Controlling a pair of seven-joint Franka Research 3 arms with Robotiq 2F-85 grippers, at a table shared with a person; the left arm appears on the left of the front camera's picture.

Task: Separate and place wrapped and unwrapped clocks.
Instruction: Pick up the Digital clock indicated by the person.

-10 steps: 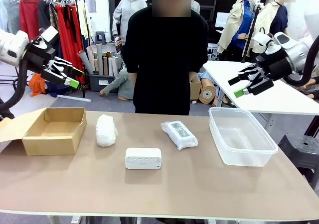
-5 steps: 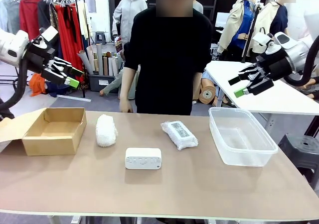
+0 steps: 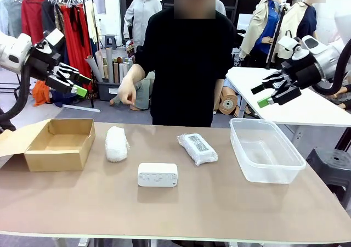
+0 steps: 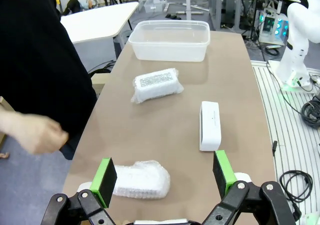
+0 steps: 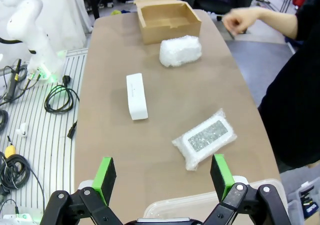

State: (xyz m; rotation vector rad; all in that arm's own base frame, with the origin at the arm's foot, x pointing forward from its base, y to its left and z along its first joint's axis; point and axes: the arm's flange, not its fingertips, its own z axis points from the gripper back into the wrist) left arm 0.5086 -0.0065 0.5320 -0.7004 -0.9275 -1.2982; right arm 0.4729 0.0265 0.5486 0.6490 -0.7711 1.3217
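The left gripper (image 3: 82, 85) hangs in the air above and outside the left end of the table (image 3: 219, 203), its jaws spread wide with nothing between the green pads. Below it and a little toward the middle sits an open cardboard box (image 3: 60, 142). In the left wrist view the bubble-wrapped bundle (image 4: 140, 179) lies nearest this gripper, low between its two fingers. The bare white clock (image 4: 210, 125) lies a bit farther out, in line with the finger on the picture's right. The clear-plastic bundle (image 4: 156, 83), with its label facing up, lies beyond that. The clear plastic tub (image 4: 170, 40) is farthest from it, at the table's other end.

The right gripper (image 3: 260, 95) is also raised, above the right end of the table, jaws fully apart and empty. The tub sits below it. From this gripper the clear-plastic bundle is the closest, just past the tub. The bare white clock comes next, then the bubble-wrapped bundle, and the cardboard box is the most distant.

All three rest on the table, apart from one another, and neither gripper touches them. The person's hand (image 3: 127, 91) is lifted above the far edge, beyond the bubble-wrapped bundle.
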